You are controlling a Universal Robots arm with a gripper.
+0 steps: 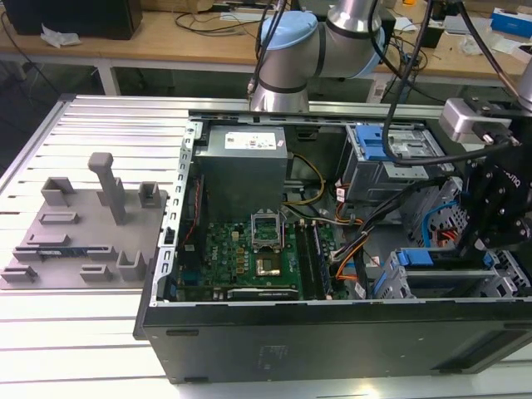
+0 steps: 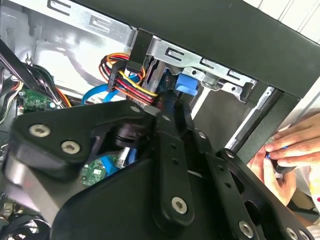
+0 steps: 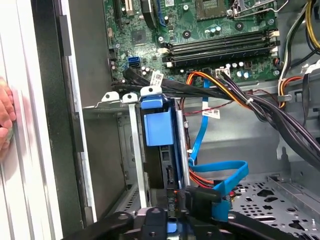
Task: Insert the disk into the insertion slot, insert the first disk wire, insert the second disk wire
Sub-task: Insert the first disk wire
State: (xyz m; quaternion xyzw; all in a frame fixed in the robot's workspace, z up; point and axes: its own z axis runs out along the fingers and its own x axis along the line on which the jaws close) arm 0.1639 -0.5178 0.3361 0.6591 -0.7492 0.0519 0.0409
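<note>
The disk (image 3: 167, 167) sits in the insertion slot (image 3: 131, 150), a grey drive cage, with its blue carrier (image 3: 157, 125) showing at the front. In the exterior view the cage (image 1: 440, 278) lies at the case's near right corner, and my black gripper (image 1: 486, 241) hangs just above it. At the disk's rear edge my gripper (image 3: 167, 212) is shut on a black wire plug (image 3: 192, 200). A flat blue wire (image 3: 220, 172) loops to that spot. A yellow, red and black wire bundle (image 2: 127, 80) runs to my gripper (image 2: 167, 107) in the second wrist view.
A person's two hands hold a small dark object outside the case wall, also seen as fingers (image 3: 5, 117) in the first wrist view. The motherboard (image 1: 258, 249), power supply (image 1: 245, 154) and a taller bay unit with a blue latch (image 1: 378, 150) fill the case. A grey fixture (image 1: 83, 224) stands at the exterior view's left.
</note>
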